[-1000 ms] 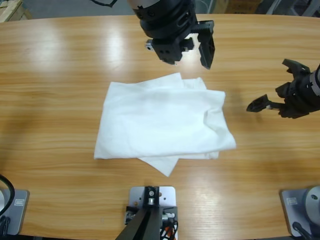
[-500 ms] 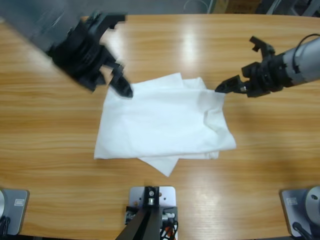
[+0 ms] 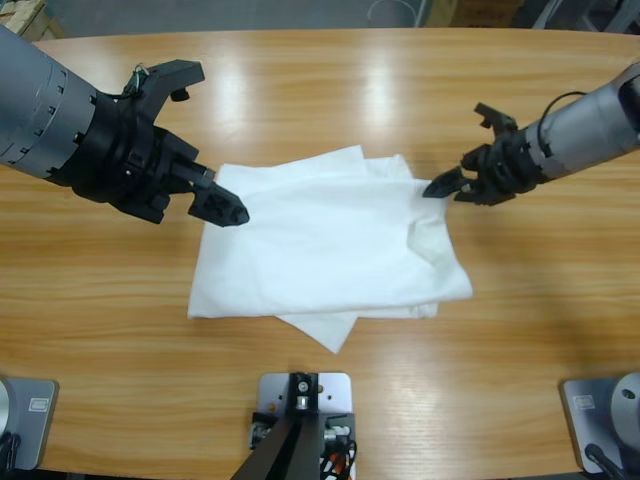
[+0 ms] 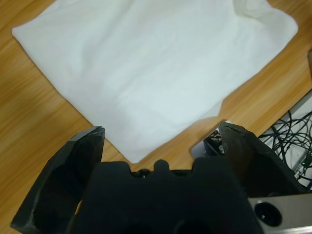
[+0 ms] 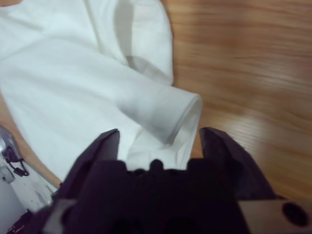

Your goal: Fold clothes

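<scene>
Shirt (image 3: 325,245) first: it lies near the middle of the table (image 3: 320,90), a white, partly folded bundle with a loose corner sticking out from under its near edge at about 6 o'clock. You should judge it as thin, soft and very light; it will sag, slide on the smooth wood and drag its lower layers along if you pinch too deep. Take it by an edge or hem, where the cloth is doubled and gives the jaws something to bite.

Your left gripper (image 3: 205,190) sits at the shirt's 10 o'clock corner, jaws spread wide and empty, with the lower tip right over the edge of the cloth. In the left wrist view, the left gripper (image 4: 161,134) looks down on the fabric with nothing between its jaws; whether a tip touches the cloth, you cannot tell.

Your right gripper (image 3: 470,170) is at the shirt's 2 o'clock side, about half open and holding nothing, its lower tip just at the far right edge. The right wrist view shows the right gripper (image 5: 158,136) lined up on a rolled sleeve hem (image 5: 183,114) lying between the jaws' line of reach. That hem looks like your firmest hold on that side; grip only the top layer if you mean to lift one fold.
</scene>
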`<state>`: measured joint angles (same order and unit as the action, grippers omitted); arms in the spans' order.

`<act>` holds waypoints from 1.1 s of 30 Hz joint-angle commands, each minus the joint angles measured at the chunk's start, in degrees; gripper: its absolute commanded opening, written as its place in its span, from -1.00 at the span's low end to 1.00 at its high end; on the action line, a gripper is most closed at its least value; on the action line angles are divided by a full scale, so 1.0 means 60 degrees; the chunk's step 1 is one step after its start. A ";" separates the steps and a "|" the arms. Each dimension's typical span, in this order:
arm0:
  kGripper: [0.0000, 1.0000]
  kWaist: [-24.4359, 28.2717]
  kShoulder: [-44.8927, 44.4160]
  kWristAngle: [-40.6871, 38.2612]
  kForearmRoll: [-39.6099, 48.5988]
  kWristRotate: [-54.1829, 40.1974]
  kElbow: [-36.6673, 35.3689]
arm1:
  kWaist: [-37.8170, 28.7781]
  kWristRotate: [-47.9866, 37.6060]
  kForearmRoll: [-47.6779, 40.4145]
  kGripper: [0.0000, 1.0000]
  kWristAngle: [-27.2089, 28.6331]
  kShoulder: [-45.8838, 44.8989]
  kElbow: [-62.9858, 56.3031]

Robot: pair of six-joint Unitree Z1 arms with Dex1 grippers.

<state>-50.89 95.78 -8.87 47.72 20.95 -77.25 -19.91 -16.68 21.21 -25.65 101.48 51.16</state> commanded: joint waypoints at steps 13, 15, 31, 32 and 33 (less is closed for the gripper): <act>0.84 0.0074 -0.0010 -0.0221 -0.0498 0.0238 0.1012 | 0.0028 0.0855 -0.1561 -1.00 -0.1370 0.0014 -0.0074; 0.84 0.0080 0.0007 -0.0221 -0.0527 0.0259 0.1065 | -0.0147 0.0917 -0.1611 -1.00 -0.1288 -0.0438 -0.0027; 0.84 0.0068 0.0075 -0.0221 -0.0703 0.0575 0.1411 | -0.0221 0.0934 -0.1593 -1.00 -0.1063 -0.1076 0.0817; 0.84 0.0048 0.0066 -0.0221 -0.0703 0.0622 0.1426 | -0.0212 0.0937 -0.1582 -1.00 -0.0864 -0.0854 0.0758; 0.84 0.0013 0.0069 -0.0221 -0.0703 0.0637 0.1443 | -0.0200 0.0978 -0.1588 -1.00 -0.0691 -0.0631 0.0644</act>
<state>-50.89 95.78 -9.31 44.38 23.27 -70.97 -21.63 -11.81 11.50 -33.27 92.03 56.26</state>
